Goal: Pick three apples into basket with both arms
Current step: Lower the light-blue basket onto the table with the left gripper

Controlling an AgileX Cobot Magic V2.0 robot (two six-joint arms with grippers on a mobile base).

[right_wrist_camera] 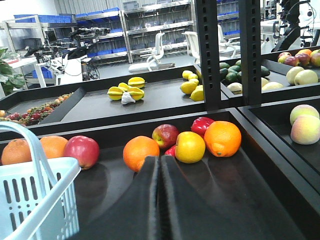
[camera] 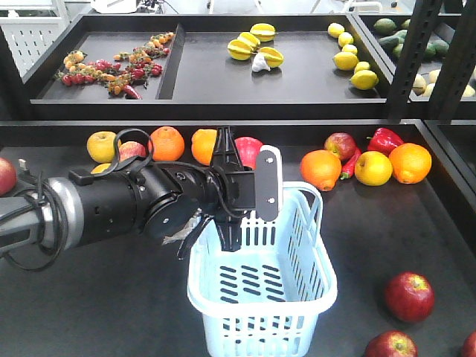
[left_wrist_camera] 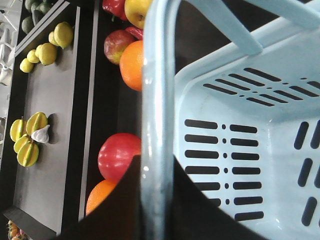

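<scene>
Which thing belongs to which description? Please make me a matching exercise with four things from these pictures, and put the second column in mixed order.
Things:
1. basket
2. red bell pepper
3. star fruits
4. right gripper

Descriptions:
A. shut, holding nothing
B. lying on the upper shelf
C. no fruit inside
D. at the back of the lower shelf, towards the right

Right pairs: 1-C, 2-D, 3-B, 4-A.
</scene>
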